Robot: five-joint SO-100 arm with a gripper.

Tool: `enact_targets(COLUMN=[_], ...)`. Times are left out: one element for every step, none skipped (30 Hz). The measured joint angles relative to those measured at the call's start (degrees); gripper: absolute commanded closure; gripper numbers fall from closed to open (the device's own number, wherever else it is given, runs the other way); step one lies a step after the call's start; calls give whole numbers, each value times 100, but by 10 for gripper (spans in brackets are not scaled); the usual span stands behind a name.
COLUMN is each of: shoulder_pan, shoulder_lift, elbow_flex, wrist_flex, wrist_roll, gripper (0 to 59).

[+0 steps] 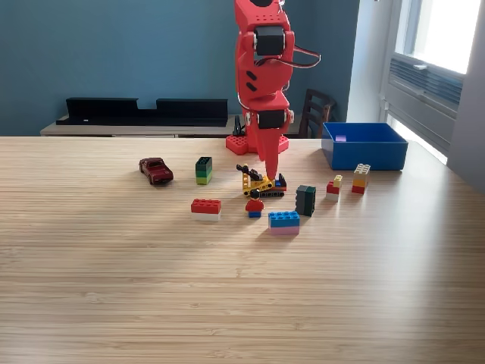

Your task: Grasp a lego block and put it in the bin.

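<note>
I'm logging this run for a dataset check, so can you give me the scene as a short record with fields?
surface: wooden table
arm: red, claw pointing down over the yellow and black lego piece
claw state: cannot tell
bin: blue, at the exterior view's right, a small pink piece inside
loose blocks: red and white block, blue and pink block, dark green block
other: red toy car

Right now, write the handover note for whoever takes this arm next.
Gripper: red, pointing down over the yellow-and-black lego vehicle; open or shut cannot be told, nothing seen in it.
Bin: open blue plastic box at the exterior view's right, far side; a small purple piece shows inside.
Left: loose blocks on the wooden table, such as the red-and-white brick and blue-and-pink brick.
</note>
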Motion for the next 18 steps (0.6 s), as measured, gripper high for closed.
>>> enact_targets(shoulder_pan=[26, 53, 62, 70, 70, 70, 70, 70, 70, 70, 70, 70, 70, 70, 70, 70, 70, 70], shoulder_lift=[0, 0, 0, 0, 0, 0, 0, 0, 0, 0, 0, 0, 0, 0, 0, 0, 0, 0], elbow_flex=[35, 79, 132, 176, 220, 255, 290, 334, 369, 413, 475, 536, 606, 668, 738, 809, 870, 932], wrist_flex=[-167, -360, -501, -580, -703, -826, -914, -967, -1020, -1063, -1107, -1160, -1213, -1292, -1371, -1450, -1503, -1547], wrist_roll=[-9, 9, -26, -53, -70, -88, -105, -123, -141, -158, -176, -185, -193, -193, -193, -193, -193, -193], gripper=[296, 298, 300, 302, 305, 307, 309, 313, 315, 316, 317, 318, 318, 318, 318, 318, 318, 318])
